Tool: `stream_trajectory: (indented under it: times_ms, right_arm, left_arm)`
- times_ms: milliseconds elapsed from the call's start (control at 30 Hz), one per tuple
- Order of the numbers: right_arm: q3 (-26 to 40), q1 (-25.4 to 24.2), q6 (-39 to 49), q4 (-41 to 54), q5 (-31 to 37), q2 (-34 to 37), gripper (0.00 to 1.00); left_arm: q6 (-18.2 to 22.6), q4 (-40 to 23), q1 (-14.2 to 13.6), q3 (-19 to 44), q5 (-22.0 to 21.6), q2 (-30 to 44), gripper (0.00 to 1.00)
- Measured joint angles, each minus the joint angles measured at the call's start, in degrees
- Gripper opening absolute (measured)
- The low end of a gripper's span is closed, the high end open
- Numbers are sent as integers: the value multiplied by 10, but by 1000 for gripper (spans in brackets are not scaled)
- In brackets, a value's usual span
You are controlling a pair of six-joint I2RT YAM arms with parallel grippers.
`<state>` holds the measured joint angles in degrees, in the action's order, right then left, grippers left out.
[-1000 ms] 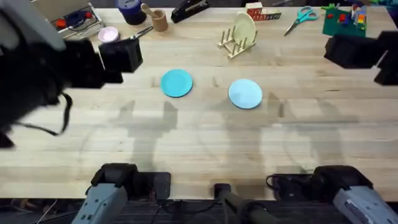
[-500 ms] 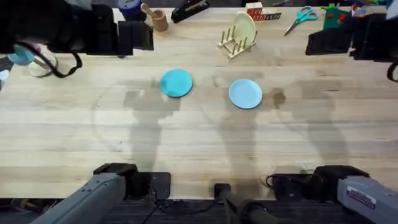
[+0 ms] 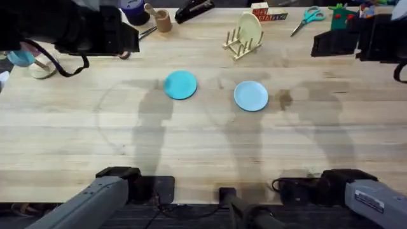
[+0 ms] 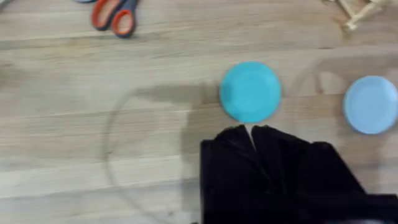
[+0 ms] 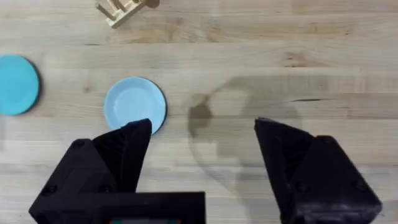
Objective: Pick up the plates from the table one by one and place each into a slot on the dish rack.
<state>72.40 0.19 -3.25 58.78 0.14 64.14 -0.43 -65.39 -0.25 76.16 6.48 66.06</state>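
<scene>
Robot lab/test bench | pale butcher-block table (image 3: 203,146) w/ two arm bases bolted at near edge | far edge = desk clutter: scissors (image 3: 308,18), stapler (image 3: 193,9), toy bricks (image 3: 351,18), wooden dish rack (image 3: 241,39) | staged setup, not a home kitchen

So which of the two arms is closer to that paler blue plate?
The right. Its tool hangs open just beside the sky-blue plate; the left tool hangs shut by the turquoise plate, farther off.
</scene>
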Motion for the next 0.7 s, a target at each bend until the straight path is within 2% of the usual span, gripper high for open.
stream_trajectory:
  times_ms: [67, 167, 400, 500, 700]
  right_arm:
    - [0, 0, 0, 0, 0, 0, 996]
    - [0, 0, 0, 1, 0, 0, 996]
    - [0, 0, 0, 7, 0, 0, 996]
    - [0, 0, 0, 12, 0, 0, 996]
    - [0, 0, 0, 13, -15, 0, 996]
  left_arm:
    - [1, -1, 4, 0, 27, 3, 44]
    - [18, -5, 25, 2, 90, 20, 42]
    - [104, -36, 117, 3, 272, 97, 42]
    - [143, -47, 147, 3, 332, 130, 42]
    - [210, -33, 172, -10, 417, 194, 42]
